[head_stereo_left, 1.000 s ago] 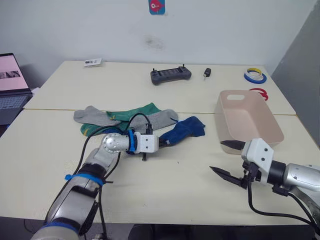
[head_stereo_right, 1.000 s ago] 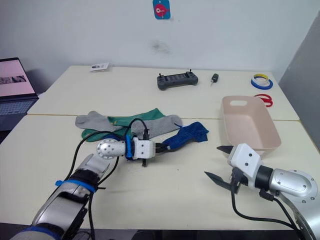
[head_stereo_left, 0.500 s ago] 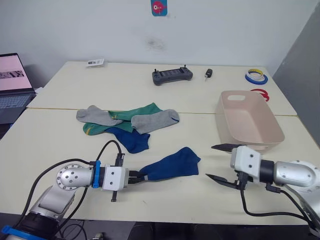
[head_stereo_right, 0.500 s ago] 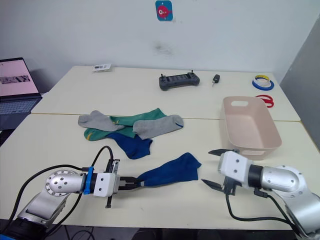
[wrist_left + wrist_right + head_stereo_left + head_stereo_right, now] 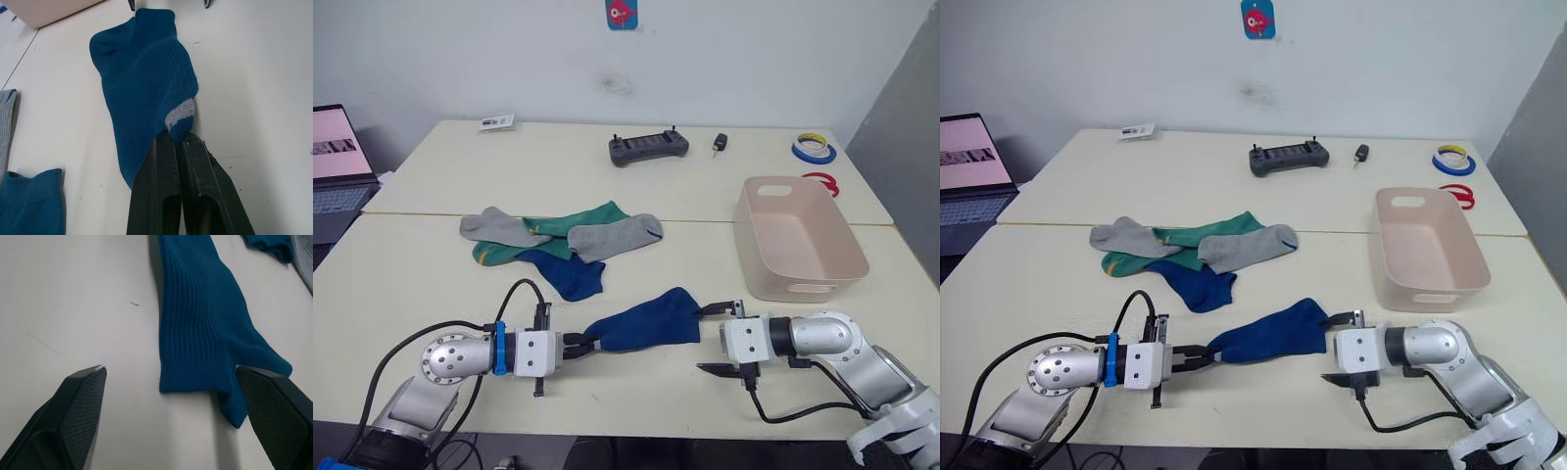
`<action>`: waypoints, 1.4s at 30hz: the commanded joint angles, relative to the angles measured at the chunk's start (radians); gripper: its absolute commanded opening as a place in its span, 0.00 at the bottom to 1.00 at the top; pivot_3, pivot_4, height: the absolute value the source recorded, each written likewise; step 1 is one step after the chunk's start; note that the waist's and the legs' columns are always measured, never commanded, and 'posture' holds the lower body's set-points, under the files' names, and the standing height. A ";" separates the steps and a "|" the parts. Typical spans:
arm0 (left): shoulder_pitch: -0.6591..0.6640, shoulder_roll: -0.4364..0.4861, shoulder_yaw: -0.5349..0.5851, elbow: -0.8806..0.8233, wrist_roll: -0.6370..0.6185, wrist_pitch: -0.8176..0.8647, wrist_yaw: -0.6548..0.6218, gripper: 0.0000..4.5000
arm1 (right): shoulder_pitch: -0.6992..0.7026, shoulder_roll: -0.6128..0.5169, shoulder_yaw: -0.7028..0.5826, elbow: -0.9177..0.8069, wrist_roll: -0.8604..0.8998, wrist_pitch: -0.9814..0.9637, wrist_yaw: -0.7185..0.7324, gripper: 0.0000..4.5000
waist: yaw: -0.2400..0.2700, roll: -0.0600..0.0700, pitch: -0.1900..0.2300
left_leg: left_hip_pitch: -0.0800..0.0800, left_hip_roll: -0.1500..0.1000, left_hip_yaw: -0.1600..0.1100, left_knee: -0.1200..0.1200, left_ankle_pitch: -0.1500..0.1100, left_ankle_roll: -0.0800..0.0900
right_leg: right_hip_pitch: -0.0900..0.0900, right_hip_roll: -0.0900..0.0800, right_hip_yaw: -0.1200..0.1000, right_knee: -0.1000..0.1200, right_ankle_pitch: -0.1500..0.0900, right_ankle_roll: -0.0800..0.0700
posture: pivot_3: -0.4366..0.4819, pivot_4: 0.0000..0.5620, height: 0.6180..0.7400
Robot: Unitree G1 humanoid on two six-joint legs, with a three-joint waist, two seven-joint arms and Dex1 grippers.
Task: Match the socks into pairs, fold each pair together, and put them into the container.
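Black, the two fingers of the left gripper (image 5: 579,343) are pinched together on the toe end of a dark blue ribbed ankle sock (image 5: 646,319), just by its grey toe band, and the sock lies stretched flat on the cream table (image 5: 636,206) away from them. At the sock's cuff end the right gripper (image 5: 712,340) stands with its fingers spread wide, one fingertip (image 5: 85,396) off to the side on bare table, the other at the cuff's far corner (whether it touches the fabric I cannot tell); it holds nothing.

Further back, the second dark blue sock (image 5: 566,273) lies apart from the first, its upper end tucked against the heap of two grey socks (image 5: 615,234) and green socks (image 5: 570,226). The pale pinkish-beige rectangular plastic bin (image 5: 798,238) stands off to the right with nothing visible inside.

By my judgement the task is at its start: no pair matched or folded, nothing binned, one blue sock merely separated from the heap.
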 commanded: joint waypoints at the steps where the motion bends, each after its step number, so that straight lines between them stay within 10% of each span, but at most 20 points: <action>1: -0.009 -0.001 0.017 0.006 0.004 -0.036 0.008 0.00 | -0.036 0.015 0.018 0.038 -0.029 -0.052 0.029 0.86 | 0.000 0.000 0.000 | 0.000 0.000 0.000 0.000 0.000 0.000 | 0.000 0.000 0.000 0.000 0.000 0.000 | 0.48 0.27 1.00; 12: -0.025 0.002 0.008 0.056 0.021 -0.111 -0.001 0.00 | -0.111 0.056 0.036 0.132 -0.059 0.018 0.071 0.01 | -0.001 0.000 0.000 | 0.001 0.000 0.001 0.000 0.000 0.000 | 0.000 0.000 0.001 0.003 0.000 0.000 | 0.48 0.27 1.00; 23: -0.014 0.045 0.010 -0.006 -0.054 -0.062 -0.069 0.00 | -0.095 0.041 -0.016 -0.001 0.091 0.215 0.156 0.01 | 0.000 0.000 0.000 | 0.001 0.000 0.000 0.000 0.000 0.000 | -0.001 0.000 0.000 0.004 0.000 0.000 | 0.48 0.27 1.00; 33: 0.244 0.392 0.182 -0.521 -0.581 0.622 -0.193 0.00 | 0.050 -0.258 -0.286 -0.421 0.648 0.750 0.308 0.01 | -0.004 0.002 0.007 | 0.001 0.001 -0.002 -0.001 0.000 0.000 | 0.001 -0.001 0.000 0.001 0.000 -0.001 | 0.48 0.27 1.00; 42: 0.148 0.249 0.102 -0.357 -0.620 0.932 -0.093 0.00 | -0.139 -0.125 -0.107 -0.245 0.618 0.982 0.130 0.01 | -0.003 -0.001 0.011 | 0.003 0.001 0.000 -0.001 0.000 0.001 | 0.000 0.002 0.001 0.001 -0.001 -0.002 | 0.48 0.27 1.00</action>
